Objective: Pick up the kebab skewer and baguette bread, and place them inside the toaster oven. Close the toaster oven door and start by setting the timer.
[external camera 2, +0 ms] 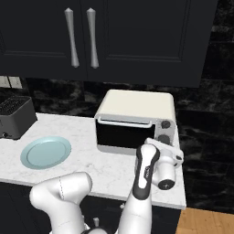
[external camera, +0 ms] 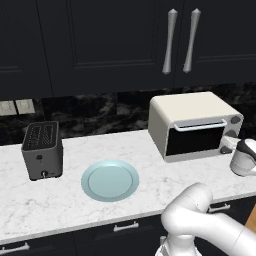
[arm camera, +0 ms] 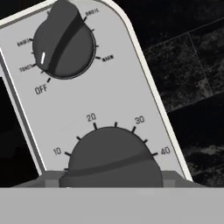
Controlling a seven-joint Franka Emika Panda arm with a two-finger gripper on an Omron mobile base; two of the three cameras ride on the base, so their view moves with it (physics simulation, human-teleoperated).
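Toaster oven (external camera: 192,125) sits at the back of the counter (external camera: 60,200), door (external camera: 196,140) closed. End effector (external camera 2: 161,147) is pressed up to the oven's knob panel, at 3 o'clock of the door. Hand view: timer knob (arm camera: 111,159) dead ahead between the fingertips, dial marks 10–40 around it; mode knob (arm camera: 63,43) at 11 o'clock. Can't tell whether the fingers are clamped or apart. Blue plate (external camera: 110,180) and dark slot toaster (external camera: 43,150) lie toward 9 o'clock.
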